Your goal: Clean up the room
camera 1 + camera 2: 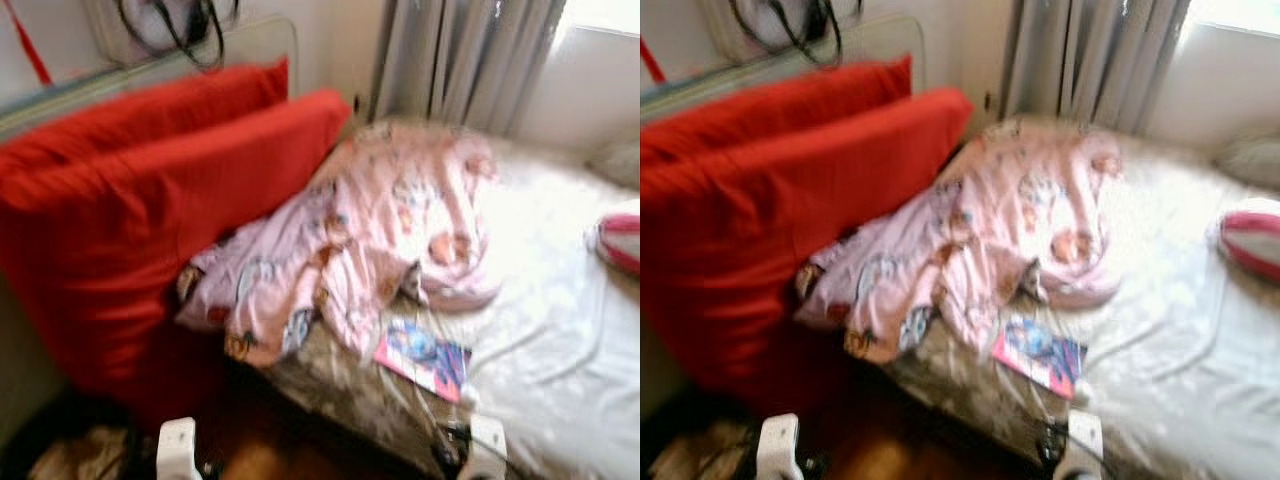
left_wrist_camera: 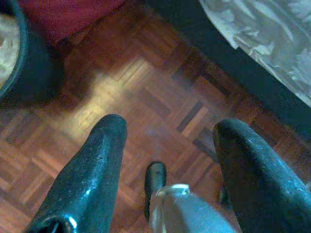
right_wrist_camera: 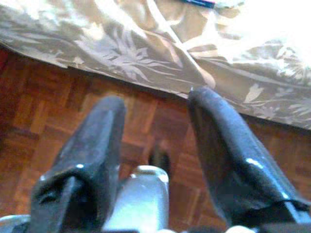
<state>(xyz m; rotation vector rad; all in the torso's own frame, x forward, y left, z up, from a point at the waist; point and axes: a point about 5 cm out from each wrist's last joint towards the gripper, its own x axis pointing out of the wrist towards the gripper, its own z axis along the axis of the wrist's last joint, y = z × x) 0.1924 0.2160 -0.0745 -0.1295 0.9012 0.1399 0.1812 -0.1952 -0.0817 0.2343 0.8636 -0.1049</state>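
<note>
Under my left gripper (image 2: 167, 131) the floor (image 2: 121, 92) is parquet wood, reddish and faintly glossy where light falls on it, and my black fingers (image 2: 92, 170) look like smooth, shiny plastic. Beyond my right gripper (image 3: 155, 107), at twelve o'clock, hangs a bedspread (image 3: 146, 53) of satiny cloth with a woven leaf pattern. Beside the bed, the red pillows (image 1: 150, 210) are matt cloth; on the bed, the pink printed blanket (image 1: 370, 230) is soft crumpled fabric, and the booklet (image 1: 425, 358) looks like glossy paper.

Pillows (image 1: 150, 200) left of blanket (image 1: 370, 230), beside bed (image 1: 560, 330).
</note>
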